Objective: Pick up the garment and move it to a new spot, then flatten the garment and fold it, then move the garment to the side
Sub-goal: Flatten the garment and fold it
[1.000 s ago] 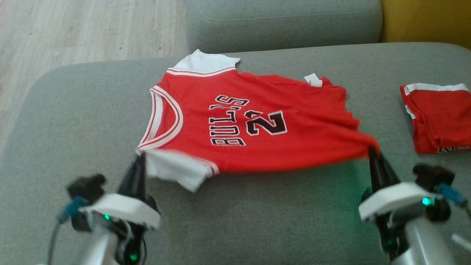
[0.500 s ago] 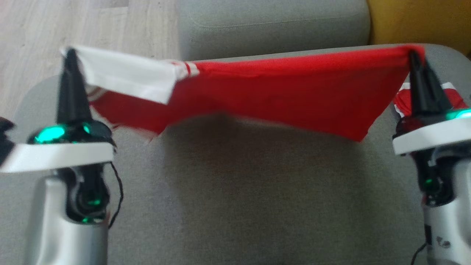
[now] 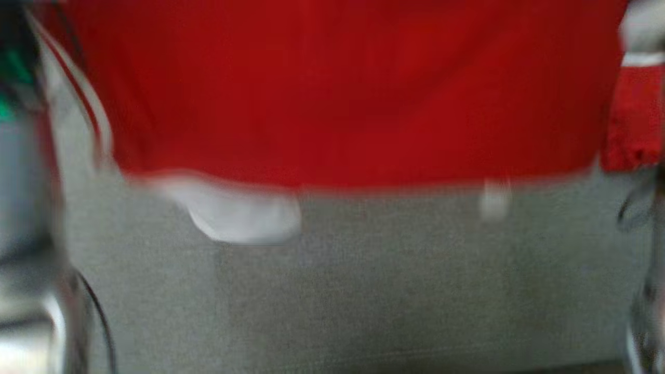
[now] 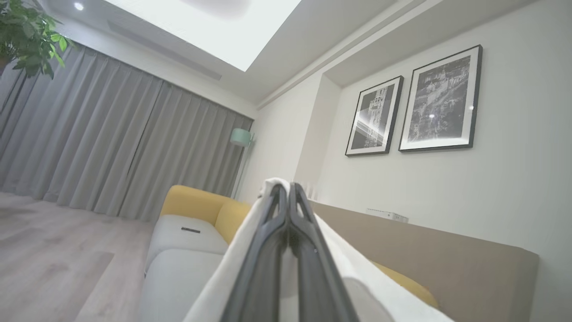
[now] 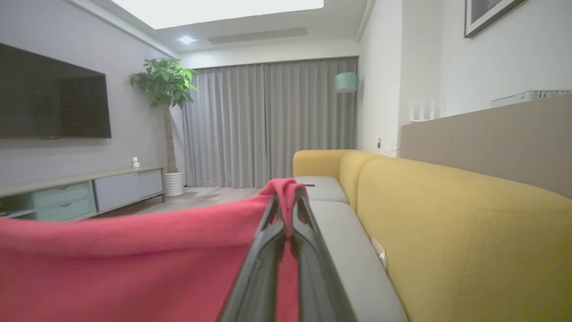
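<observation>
The garment, a red jersey with white sleeves, hangs blurred across the upper half of the head view, lifted off the grey cushion. A white sleeve dangles at its lower edge. My left gripper is shut on the jersey's white sleeve cloth, raised high with its fingers pointing up toward the wall. In the right wrist view my right gripper is shut on a red corner of the jersey, which stretches away to the left.
A second red and white garment lies on the cushion at the far right. Parts of both arms show blurred at the head view's side edges. A yellow sofa back runs beside the right gripper.
Both grippers have lifted the jersey from flat on the cushion up into the air, stretched between them. It now hangs close in front of the head camera.
</observation>
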Tool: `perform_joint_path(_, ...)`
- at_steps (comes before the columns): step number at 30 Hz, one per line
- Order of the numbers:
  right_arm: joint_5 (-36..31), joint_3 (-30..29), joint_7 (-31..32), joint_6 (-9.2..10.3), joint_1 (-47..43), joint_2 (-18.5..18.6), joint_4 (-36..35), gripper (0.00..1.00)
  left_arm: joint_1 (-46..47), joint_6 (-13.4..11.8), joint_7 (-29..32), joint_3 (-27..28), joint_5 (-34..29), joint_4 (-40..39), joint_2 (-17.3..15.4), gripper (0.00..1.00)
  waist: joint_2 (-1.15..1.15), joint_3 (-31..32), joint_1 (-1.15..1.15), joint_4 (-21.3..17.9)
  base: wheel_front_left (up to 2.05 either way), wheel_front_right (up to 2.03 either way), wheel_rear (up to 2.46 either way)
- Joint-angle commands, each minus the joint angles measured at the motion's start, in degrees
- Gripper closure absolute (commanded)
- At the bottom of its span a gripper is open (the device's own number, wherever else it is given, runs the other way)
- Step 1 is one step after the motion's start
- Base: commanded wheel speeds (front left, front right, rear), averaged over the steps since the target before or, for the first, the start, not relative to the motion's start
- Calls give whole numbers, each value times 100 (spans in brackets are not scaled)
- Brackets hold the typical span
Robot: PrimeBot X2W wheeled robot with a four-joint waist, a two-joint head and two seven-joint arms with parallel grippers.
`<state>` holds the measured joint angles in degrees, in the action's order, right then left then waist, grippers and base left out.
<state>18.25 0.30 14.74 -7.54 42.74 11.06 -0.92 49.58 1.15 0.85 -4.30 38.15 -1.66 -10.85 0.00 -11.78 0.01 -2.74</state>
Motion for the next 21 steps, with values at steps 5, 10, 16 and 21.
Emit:
perform_joint_path(5, -293, 184, -545, 5, 2194, 101, 1749, 100, 2508, 231, -104, -77, -376, 1707, -367, 100, 0, -1464, -1, 15, 0, 0, 0)
perform_joint_path(10, -828, 312, -1594, 5, 3945, 157, 3334, 100, 4179, 364, -705, -110, -581, 3325, -394, 100, 0, -1809, -1, 84, 0, 0, 0)
perform_joint_path(16, -1079, 368, -2767, 5, 5082, 162, 4615, 100, 5145, 520, -1378, -172, -655, 4603, -368, 100, 0, -1972, -1, 140, 0, 0, 0)
perform_joint_path(21, -1134, 69, -2957, 5, 5037, 106, 5324, 100, 4887, 609, -1543, -351, -621, 5188, -231, 100, 0, -2071, -1, 260, 0, 0, 0)
